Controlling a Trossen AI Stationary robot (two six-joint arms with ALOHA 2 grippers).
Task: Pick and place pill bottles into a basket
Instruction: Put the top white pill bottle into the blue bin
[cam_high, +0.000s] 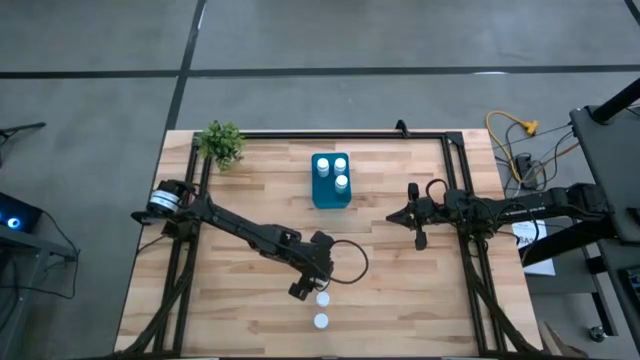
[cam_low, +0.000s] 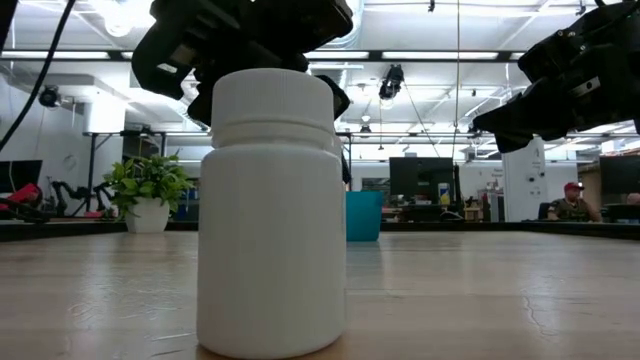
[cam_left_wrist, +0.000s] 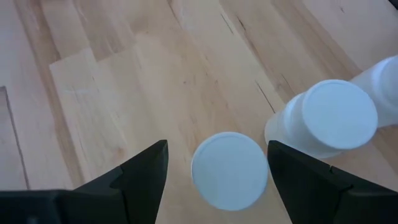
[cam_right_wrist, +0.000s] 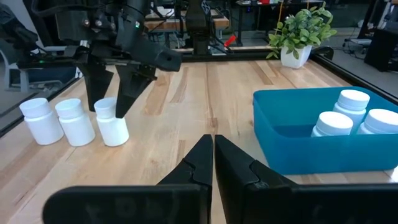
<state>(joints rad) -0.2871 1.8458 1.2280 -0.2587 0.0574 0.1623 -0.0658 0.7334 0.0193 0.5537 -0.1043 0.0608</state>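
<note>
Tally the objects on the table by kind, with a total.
Pill bottles in the basket: 3
Pill bottles standing on the table: 3
Basket: 1
Plant: 1
Total: 8

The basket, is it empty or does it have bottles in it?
Partly filled: the basket holds three white-capped pill bottles, with open floor showing beside them.

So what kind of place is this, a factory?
More likely a robotics lab or workshop: a wooden table with two arms, monitors and a seated person in an open hall behind, and cables on a concrete floor.
</note>
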